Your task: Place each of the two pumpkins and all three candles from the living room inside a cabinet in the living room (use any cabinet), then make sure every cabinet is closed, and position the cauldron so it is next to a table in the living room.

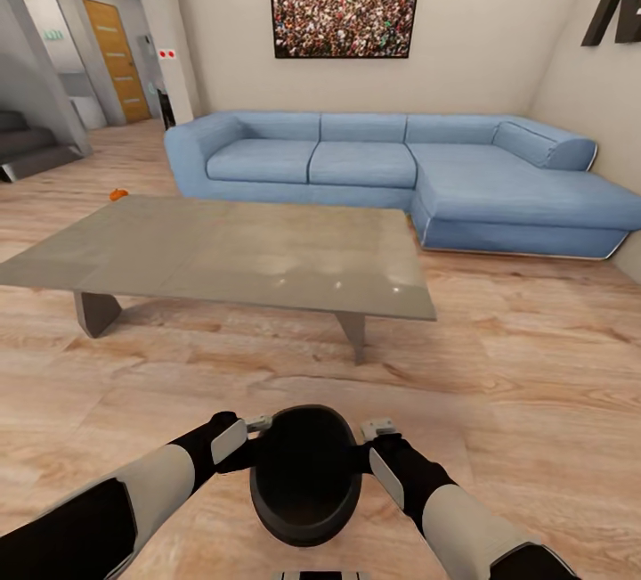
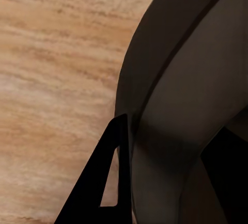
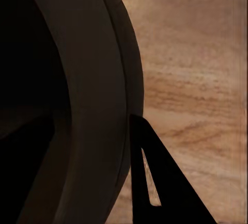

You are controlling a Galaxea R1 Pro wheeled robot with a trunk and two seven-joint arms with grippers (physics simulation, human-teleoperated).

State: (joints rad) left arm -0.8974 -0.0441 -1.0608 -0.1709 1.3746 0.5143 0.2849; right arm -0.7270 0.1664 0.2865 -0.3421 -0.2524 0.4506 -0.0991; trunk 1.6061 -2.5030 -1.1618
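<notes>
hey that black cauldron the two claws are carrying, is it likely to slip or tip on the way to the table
The cauldron looks rigid, so it should keep its shape. Its smooth rounded rim, pinched between the left claw and right claw, could probably slip. Held at opposite sides, it might pivot forward.

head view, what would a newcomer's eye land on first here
Probably the black cauldron low in the middle, held between the left gripper and the right gripper, one at each side of its rim, above the wood floor. Beyond it stretches the glossy grey table, with the blue corner sofa against the far wall. A small orange pumpkin sits on the floor past the table's far left corner.
</notes>
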